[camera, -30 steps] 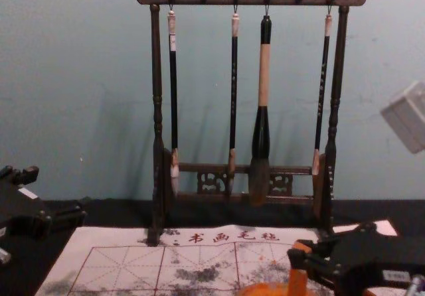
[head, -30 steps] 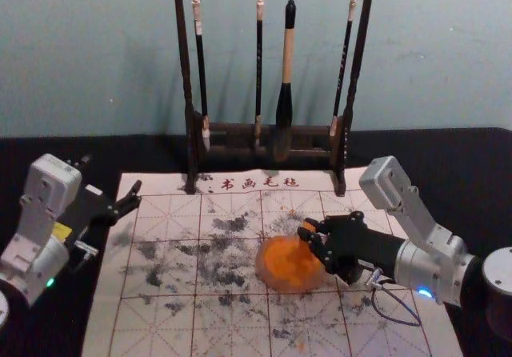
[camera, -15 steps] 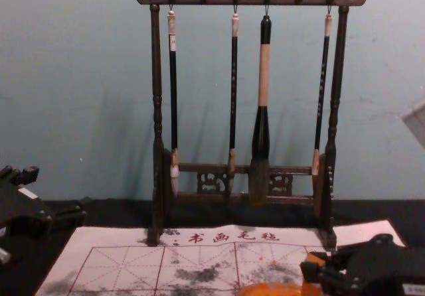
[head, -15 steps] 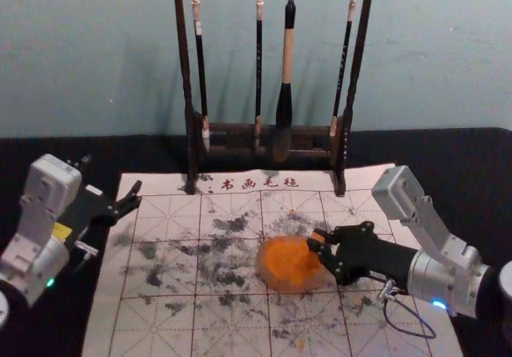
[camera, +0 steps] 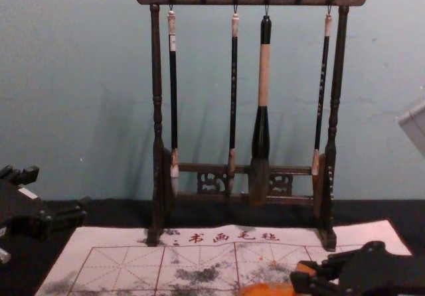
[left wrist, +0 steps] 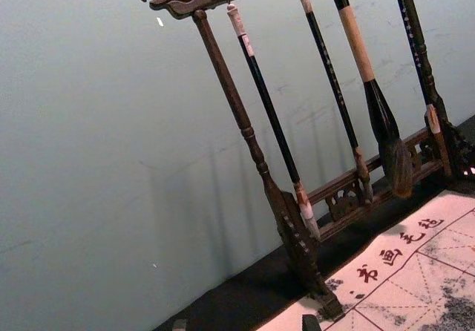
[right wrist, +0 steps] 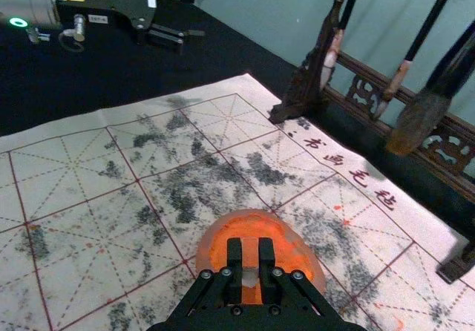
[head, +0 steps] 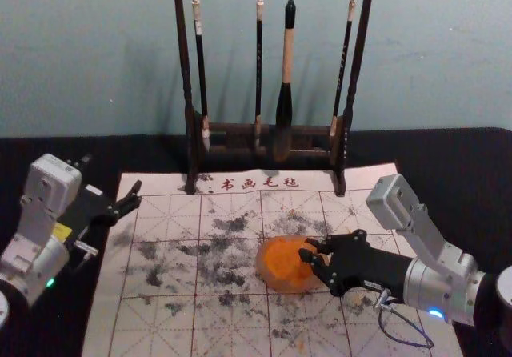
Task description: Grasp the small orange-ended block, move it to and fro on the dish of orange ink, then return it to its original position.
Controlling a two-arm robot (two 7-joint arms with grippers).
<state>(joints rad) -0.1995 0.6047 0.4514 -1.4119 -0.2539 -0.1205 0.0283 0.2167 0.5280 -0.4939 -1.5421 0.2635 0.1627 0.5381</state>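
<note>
While our right gripper (right wrist: pixel 250 251) pinches the block (right wrist: pixel 250 257) over the right edge of the dish (head: pixel 268 270), we are perhaps mid-inking, the return undone; our spread left gripper (head: pixel 112 174) idles by the felt's (head: pixel 104 325) far left corner.

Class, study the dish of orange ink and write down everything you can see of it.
The dish is shallow and round, with a pale, orange-stained rim that looks slightly translucent. Vivid orange ink covers most of its inside, in uneven, streaky patches. It lies flat on the gridded, ink-smudged mat, on the robot's side of the brush stand. The right gripper holds the small block over it; whether the block touches the ink cannot be told.
</note>
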